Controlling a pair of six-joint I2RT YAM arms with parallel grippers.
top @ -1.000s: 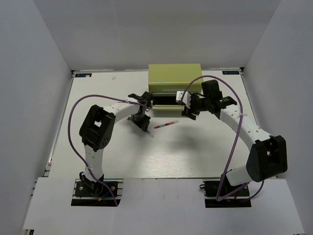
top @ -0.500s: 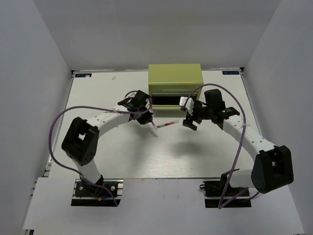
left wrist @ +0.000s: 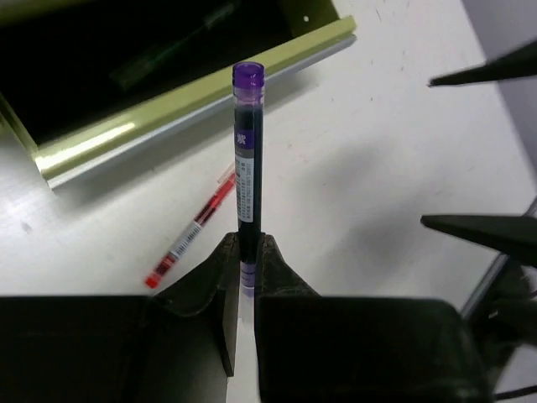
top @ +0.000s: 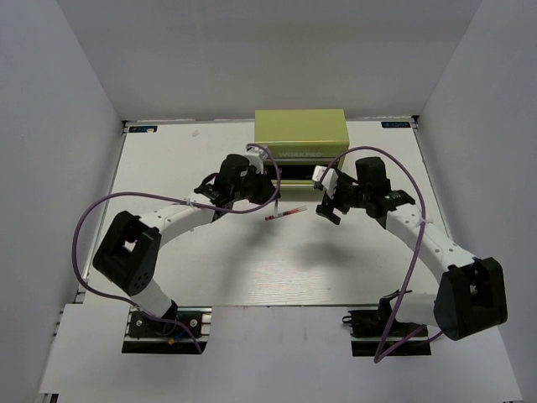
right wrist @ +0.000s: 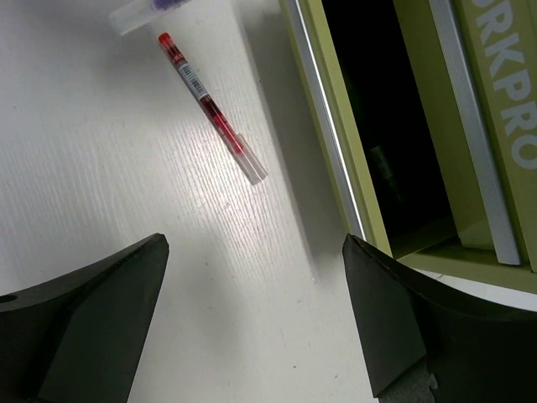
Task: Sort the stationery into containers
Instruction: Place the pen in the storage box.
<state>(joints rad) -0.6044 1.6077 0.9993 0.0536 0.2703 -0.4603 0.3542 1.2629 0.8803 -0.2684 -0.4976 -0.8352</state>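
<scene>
White walls [top: 75,84] box in the pale table [top: 168,168] where I am running a two-arm sorting job. The olive-green cabinet [top: 300,130] sits at the far edge, its lower drawer [left wrist: 193,105] pulled out toward the arms so that pens can be dropped in from above.

My left gripper [left wrist: 244,260] is pinched on the tail of a dark pen [left wrist: 247,159] with a purple cap. The barrel sticks straight out ahead of the fingers, so the capped end leads. From the wrist camera that cap lines up with the drawer's front lip. I read this as the carry to the drawer, close but not yet over the opening. A greenish stick [left wrist: 172,46] lies in the shadow inside.

On the table just in front of the drawer lies the red-and-white pen [right wrist: 210,105], flat and slanted, touched by neither arm and waiting its turn. My right gripper [right wrist: 253,252] hangs with its fingers spread wide and nothing between them, over bare table beside the drawer's front edge and near that red pen. I judge it is placed there to go for that pen next.

For the left arm, the next move is to ease forward past the lip before letting go, or the pen could clip the edge and roll back onto the table.
</scene>
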